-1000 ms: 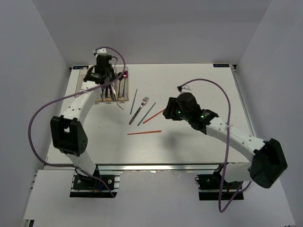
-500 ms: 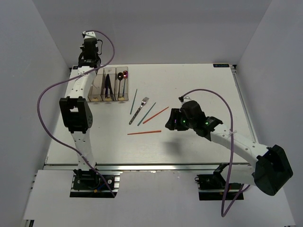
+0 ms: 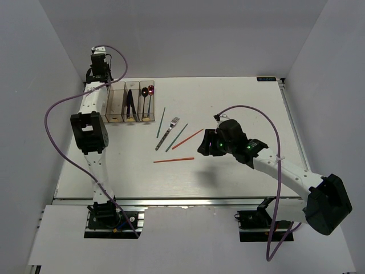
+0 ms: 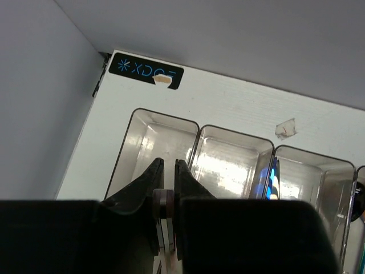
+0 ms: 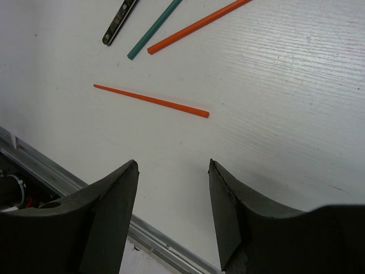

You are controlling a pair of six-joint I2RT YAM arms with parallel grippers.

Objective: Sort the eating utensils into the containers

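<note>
Right gripper (image 5: pixel 172 165) hangs with fingers apart. The lone orange chopstick (image 5: pixel 151 101) lies on the table (image 3: pixel 239 103) just to its left, long axis left-right. We judge this arm nearer, since our left gripper (image 4: pixel 168 162), nearly together, sits far-left over the containers (image 3: pixel 116 100).

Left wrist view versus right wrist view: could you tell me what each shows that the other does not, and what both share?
Only the left wrist: the containers, a blue utensil in one, a black label, and the left gripper, fingers nearly together. Only the right wrist: two orange chopsticks, a green chopstick, the fork's handle, and the open right gripper. Both: the white table.
</note>
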